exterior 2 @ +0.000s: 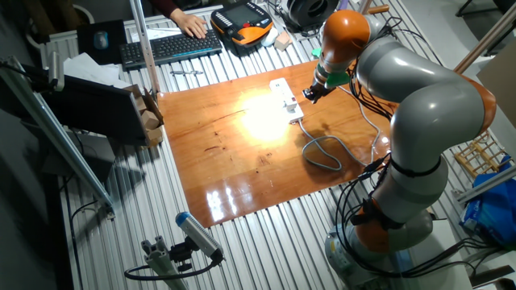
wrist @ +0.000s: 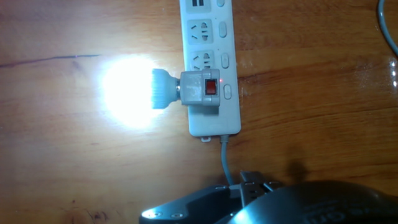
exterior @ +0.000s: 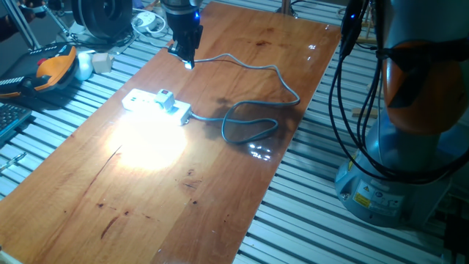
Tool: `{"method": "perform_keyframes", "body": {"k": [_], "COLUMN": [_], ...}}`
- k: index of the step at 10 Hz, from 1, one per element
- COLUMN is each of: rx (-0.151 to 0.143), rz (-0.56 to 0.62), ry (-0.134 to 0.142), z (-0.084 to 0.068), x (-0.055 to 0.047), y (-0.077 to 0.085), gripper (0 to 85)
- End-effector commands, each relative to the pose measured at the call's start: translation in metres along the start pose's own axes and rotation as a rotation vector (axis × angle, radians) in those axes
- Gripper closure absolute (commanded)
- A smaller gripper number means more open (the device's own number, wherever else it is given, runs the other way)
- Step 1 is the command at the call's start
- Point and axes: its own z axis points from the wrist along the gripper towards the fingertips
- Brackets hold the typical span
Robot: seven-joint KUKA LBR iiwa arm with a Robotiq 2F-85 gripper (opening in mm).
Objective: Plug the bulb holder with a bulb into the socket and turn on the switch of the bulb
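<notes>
Bulb holder [wrist: 203,91] plugged into socket [wrist: 210,62], bulb [wrist: 134,92] lit; gripper [exterior: 185,53] shut and empty

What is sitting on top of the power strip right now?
The bulb holder is plugged into the power strip near its cable end, its red switch showing and the bulb glowing sideways over the table. The outlet beneath it is covered.

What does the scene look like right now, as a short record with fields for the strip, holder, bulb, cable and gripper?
socket: long white power strip lying flat on the wooden table
bulb holder: small white boxy adapter plugged into the strip, red switch showing
bulb: rounded white bulb lit, pointing sideways off the strip
cable: grey cable looped on the table
gripper: above the table, apart from the strip, holding nothing seen
</notes>
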Motion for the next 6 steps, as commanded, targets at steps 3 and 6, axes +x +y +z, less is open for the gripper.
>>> {"method": "perform_keyframes", "body": {"k": [3, 6], "rx": [0.000, 0.000], "rz": [0.001, 0.001], "ry": [-0.002, -0.008], "z": [0.0003, 0.0023], "x": [0.0000, -0.0005], "y": [-0.0002, -0.0005], "gripper": [85.0, 85.0]}}
